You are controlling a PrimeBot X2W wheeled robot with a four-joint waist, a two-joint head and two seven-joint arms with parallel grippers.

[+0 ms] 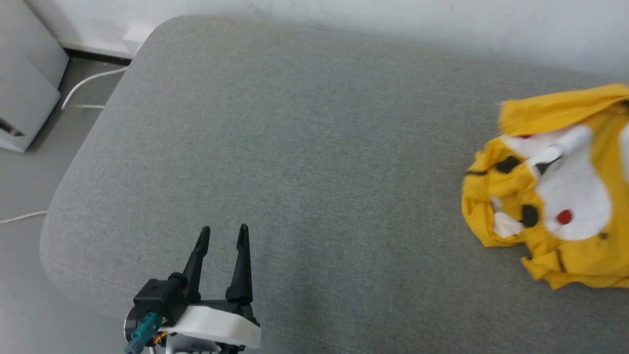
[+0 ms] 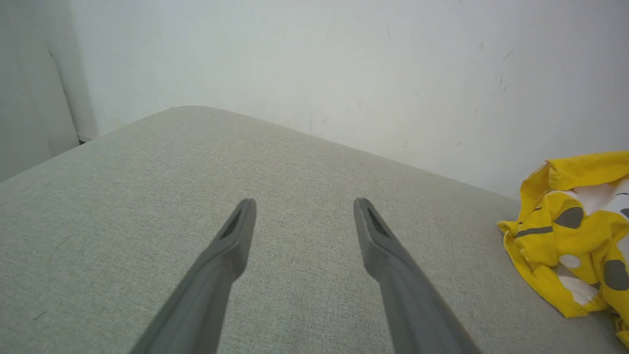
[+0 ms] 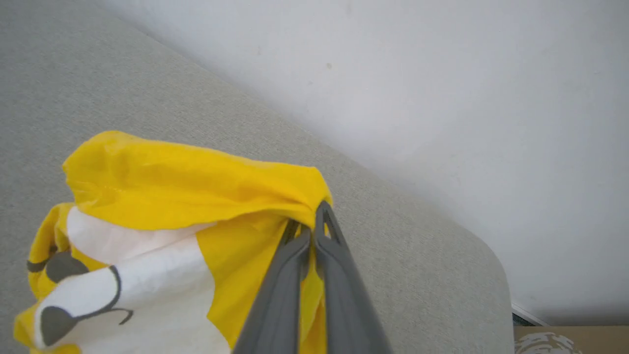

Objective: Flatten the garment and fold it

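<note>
Now right fingers (image 3: 339, 275) clamped on yellow garment (image 3: 186, 182) edge; left fingers (image 1: 241, 265) wide apart, empty.

A bright yellow cotton T-shirt (image 1: 550, 196) with white patches, black marks and a red dot lies crumpled at the right, far edge bunched upward.

Bright yellow garment (image 1: 555, 196) with white patches, black marks, one red dot, heathered grey cushion (image 1: 295, 147), black left claw (image 1: 224, 231), white wall (image 1: 393, 19)
</note>
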